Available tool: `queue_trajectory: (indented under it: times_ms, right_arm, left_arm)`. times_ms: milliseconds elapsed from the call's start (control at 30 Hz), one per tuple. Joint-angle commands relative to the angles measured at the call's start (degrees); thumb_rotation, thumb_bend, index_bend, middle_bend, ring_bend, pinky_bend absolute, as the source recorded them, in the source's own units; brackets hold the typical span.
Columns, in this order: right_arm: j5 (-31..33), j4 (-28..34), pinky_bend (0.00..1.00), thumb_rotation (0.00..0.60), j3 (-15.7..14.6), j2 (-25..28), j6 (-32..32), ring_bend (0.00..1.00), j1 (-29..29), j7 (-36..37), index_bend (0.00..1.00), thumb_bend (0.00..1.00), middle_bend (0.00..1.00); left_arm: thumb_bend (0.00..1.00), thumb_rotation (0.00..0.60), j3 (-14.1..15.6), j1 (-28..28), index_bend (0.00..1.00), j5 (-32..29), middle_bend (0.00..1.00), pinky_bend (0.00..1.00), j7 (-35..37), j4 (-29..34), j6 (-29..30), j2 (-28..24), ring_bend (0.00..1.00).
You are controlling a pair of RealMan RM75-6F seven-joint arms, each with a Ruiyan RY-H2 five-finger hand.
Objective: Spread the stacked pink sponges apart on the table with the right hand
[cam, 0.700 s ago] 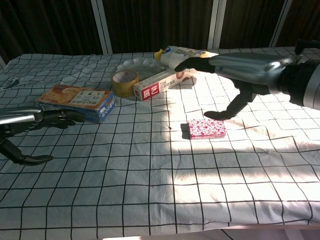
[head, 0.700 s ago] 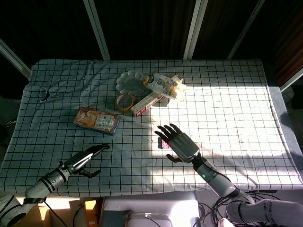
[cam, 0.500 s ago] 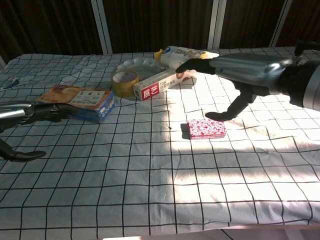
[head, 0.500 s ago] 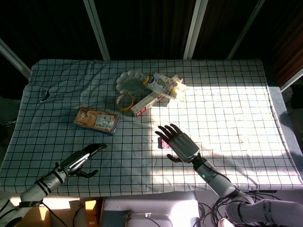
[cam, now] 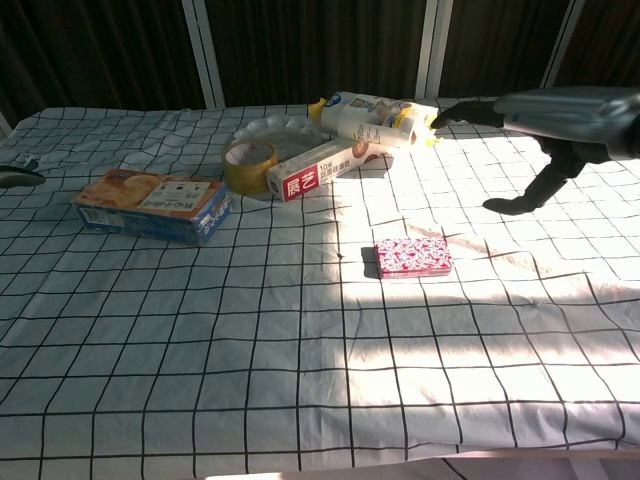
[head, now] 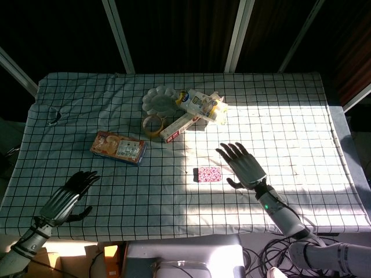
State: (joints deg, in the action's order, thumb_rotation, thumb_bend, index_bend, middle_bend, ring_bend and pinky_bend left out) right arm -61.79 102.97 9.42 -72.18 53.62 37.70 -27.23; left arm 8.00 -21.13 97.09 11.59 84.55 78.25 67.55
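Now the pink sponges [head: 209, 174] lie stacked on the table [head: 290, 133], well away from the tape roll [head: 153, 125]. The right hand [head: 243, 165] hovers beside them, fingers [head: 231, 152] spread, holding nothing. A hard push might slide both sponges together.

Tape roll [head: 153, 124], white dish [head: 160, 99], boxes

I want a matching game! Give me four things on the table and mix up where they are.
Things:
1. pink sponges
2. tape roll
3. right hand
4. snack box

Places:
A. open, just right of the pink stack in the head view
B. in the sunlit patch, mid-table
C. left side, in shade
D. beside the white plate

Pairs: 1-B, 2-D, 3-A, 4-C
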Motion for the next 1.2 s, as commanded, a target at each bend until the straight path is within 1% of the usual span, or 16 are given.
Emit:
queue_trajectory:
  times_ms: [33,100,167,233,333,433,533,733,967,1200]
  right_arm:
    - [9.0,-1.5,0.0,0.6,-0.1,1.8,-3.5,0.0,2.4,-3.3,0.0,0.28,0.0]
    - [13.9,-2.5,0.0,0.6,-0.7,1.2,-4.9,0.0,4.5,-5.7,0.01,0.27,0.0]
    - [17.0,-3.2,0.0,0.6,-1.1,0.3,-5.5,0.0,5.9,-7.0,0.02,0.27,0.0]
    - [19.7,-4.2,0.0,0.6,-1.4,-1.3,-6.0,0.0,7.5,-8.0,0.03,0.27,0.0]
    - [21.8,-6.1,0.0,0.6,-2.1,-4.0,-6.1,0.0,9.5,-9.3,0.04,0.27,0.0]
    - [23.8,-7.9,0.0,0.6,-2.7,-6.9,-5.9,0.0,11.2,-10.4,0.06,0.26,0.0]
    - [25.2,-9.0,0.0,0.6,-3.2,-8.9,-5.6,0.0,12.5,-10.9,0.09,0.25,0.0]
    - [26.4,-10.2,0.0,0.6,-4.4,-11.0,-4.4,0.0,14.0,-12.1,0.11,0.24,0.0]
    - [26.6,-13.0,0.0,0.6,-4.7,-13.7,-3.8,0.0,15.1,-11.5,0.19,0.24,0.0]
    - [27.4,-14.6,0.0,0.6,-5.0,-15.4,-3.8,0.0,15.9,-11.4,0.2,0.24,0.0]
  left_arm:
    - [0.37,0.6,0.4,9.6,0.0,1.7,0.0,0.01,-8.1,-10.3,12.9,5.3,0.0]
    - [0.37,0.6,0.3,13.1,0.0,1.1,0.0,0.01,-8.2,-15.1,16.8,7.8,0.0]
    - [0.37,0.6,0.3,14.9,0.0,0.2,0.0,0.01,-6.0,-17.6,18.2,8.8,0.0]
    - [0.37,0.6,0.1,16.1,0.0,-0.7,0.0,0.01,-3.1,-20.0,18.6,9.5,0.0]
    - [0.37,0.6,0.0,16.7,0.0,-1.8,0.0,0.01,-0.6,-21.9,17.4,9.9,0.0]
    - [0.37,0.6,0.3,16.6,0.0,-1.5,0.0,0.01,1.5,-22.4,16.0,10.0,0.0]
    - [0.37,0.6,0.2,16.5,0.0,-1.3,0.0,0.01,2.1,-22.8,15.2,10.3,0.0]
    - [0.37,0.6,0.2,16.3,0.0,-1.2,0.0,0.01,2.9,-22.9,13.5,10.3,0.0]
    - [0.37,0.6,-0.2,16.0,0.0,-1.5,0.0,0.01,2.9,-22.6,11.7,10.3,0.0]
    - [0.37,0.6,-0.6,15.9,0.0,-1.3,0.0,0.01,2.4,-21.9,11.1,10.0,0.0]
